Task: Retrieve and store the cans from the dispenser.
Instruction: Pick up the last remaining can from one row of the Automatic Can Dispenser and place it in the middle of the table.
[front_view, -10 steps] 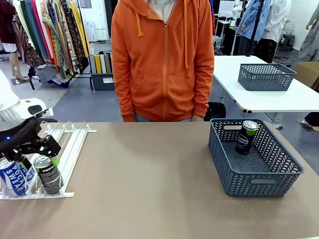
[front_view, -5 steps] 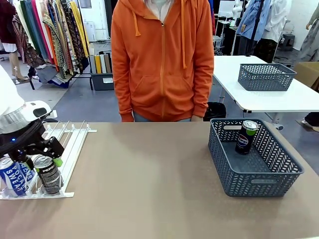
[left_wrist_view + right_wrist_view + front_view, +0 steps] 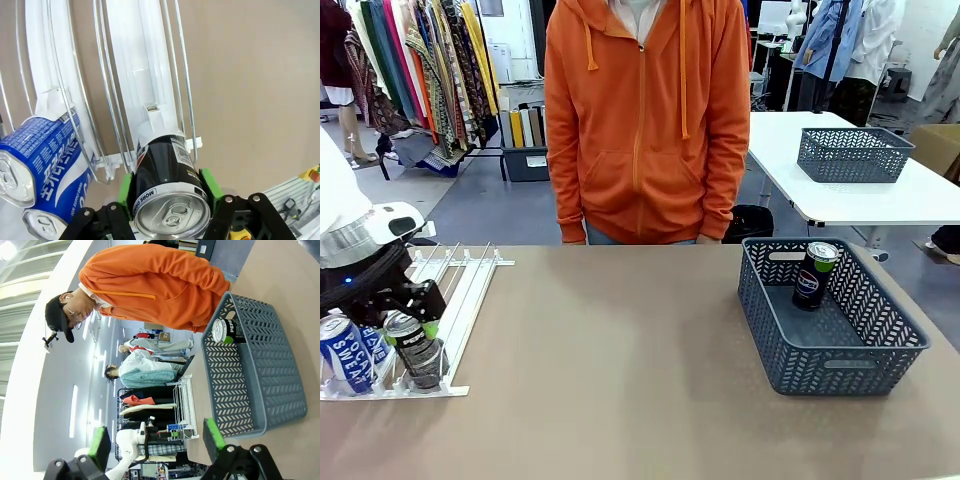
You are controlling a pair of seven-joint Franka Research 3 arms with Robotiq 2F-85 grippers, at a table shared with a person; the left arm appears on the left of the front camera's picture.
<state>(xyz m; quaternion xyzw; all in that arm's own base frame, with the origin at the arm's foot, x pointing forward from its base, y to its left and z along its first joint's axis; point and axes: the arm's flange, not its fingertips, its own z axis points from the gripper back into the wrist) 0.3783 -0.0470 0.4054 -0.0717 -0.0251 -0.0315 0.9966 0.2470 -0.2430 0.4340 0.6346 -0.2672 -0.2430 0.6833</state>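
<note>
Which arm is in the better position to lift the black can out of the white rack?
Left. The left gripper presses both sides of the black can at the low end of the dispenser. The right gripper hangs open, facing the basket.

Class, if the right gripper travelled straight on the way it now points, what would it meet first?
Likely nothing near: the right gripper, jaws open, aims past the grey basket, which lies off to one side, toward distant clothes racks. Depth is unclear.
</note>
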